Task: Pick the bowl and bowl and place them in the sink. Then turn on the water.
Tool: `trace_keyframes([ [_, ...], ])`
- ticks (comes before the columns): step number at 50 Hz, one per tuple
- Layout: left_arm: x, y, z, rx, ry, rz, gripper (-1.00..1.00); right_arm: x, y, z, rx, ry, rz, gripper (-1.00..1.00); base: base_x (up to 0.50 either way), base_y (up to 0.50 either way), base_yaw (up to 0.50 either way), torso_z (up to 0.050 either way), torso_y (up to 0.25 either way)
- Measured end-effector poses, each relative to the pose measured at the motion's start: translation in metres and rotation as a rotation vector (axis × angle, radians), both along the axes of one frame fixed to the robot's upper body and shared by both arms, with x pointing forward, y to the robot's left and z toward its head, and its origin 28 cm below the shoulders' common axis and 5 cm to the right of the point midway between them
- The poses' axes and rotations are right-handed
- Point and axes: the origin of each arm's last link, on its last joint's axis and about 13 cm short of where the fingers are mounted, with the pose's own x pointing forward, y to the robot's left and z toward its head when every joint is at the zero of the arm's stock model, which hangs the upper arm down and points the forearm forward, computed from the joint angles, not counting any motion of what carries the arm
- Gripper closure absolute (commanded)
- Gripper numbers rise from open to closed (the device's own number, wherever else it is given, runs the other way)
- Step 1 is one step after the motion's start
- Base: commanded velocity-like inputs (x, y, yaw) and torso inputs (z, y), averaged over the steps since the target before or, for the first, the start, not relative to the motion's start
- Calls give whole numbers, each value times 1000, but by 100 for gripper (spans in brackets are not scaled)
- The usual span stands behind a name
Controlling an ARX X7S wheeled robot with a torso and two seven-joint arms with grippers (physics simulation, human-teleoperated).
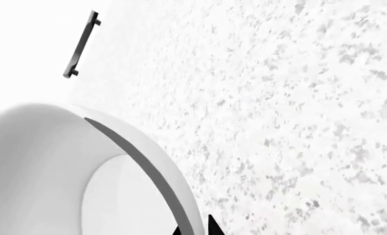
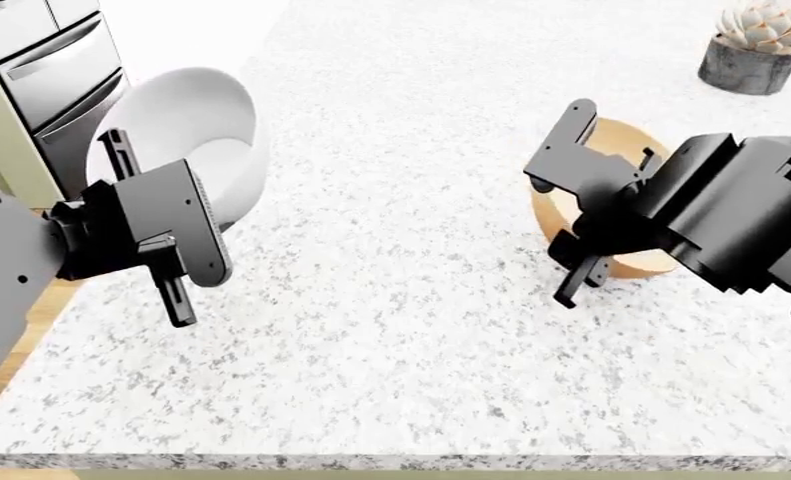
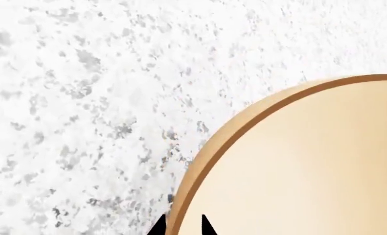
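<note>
The white bowl [image 2: 182,115] hangs tilted over the counter's left edge. My left gripper [image 1: 195,228] is shut on it, one fingertip on each side of the white bowl's rim [image 1: 157,166]. The peach-tan bowl [image 2: 551,215] sits at the right of the speckled counter [image 2: 409,300], largely hidden behind my right arm. My right gripper [image 3: 182,228] is closed and straddles the tan bowl's rim [image 3: 245,122]. Its outer fingertip is against the wall. The sink is out of view.
A grey plant pot [image 2: 749,55] stands at the far right of the counter. Steel drawers [image 2: 48,70] are beyond the counter's left edge, and a dark handle [image 1: 81,45] shows in the left wrist view. The counter's front edge [image 2: 368,462] runs close below both arms.
</note>
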Motion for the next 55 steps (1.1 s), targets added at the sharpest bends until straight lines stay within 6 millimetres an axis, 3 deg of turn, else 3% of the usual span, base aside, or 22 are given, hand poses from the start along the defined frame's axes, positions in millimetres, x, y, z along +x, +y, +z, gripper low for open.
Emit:
trace_keyframes([
  [16, 1, 0, -1, -14, -11, -14, 100, -16, 7, 32, -40, -68, 71, 100, 0, 0, 0, 0, 1],
  [31, 2, -3, -2, -28, -26, -36, 100, -46, 11, 66, -112, -155, 134, 100, 0, 0, 0, 0, 1],
  [47, -1, -6, 3, -33, -59, -41, 100, -73, 11, 73, -151, -210, 155, 100, -4, 5, 0, 1, 1],
  [55, -2, -6, 4, -32, -73, -43, 100, -76, 9, 71, -196, -236, 144, 100, -483, 181, 0, 0, 2],
])
